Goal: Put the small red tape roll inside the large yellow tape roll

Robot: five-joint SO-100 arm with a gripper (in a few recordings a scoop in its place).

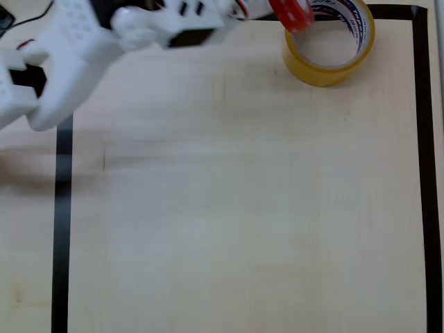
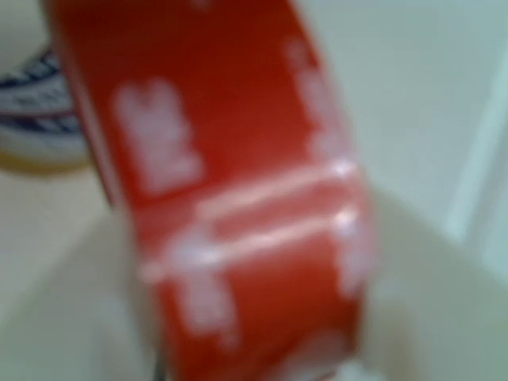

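Most of the job looks done to me: the pick-up and the carry are behind, and only the drop is left. My pincer is clamped on the small red-orange tape roll, holding it in the air at the rim of the large translucent yellow tape roll, whose white core printed in red and blue stands open on the pale wooden counter near the far right corner of the black tape border. From my wrist view the red roll is blurred and close, the yellow one high at left. Centring over the hole, lowering and releasing remain.
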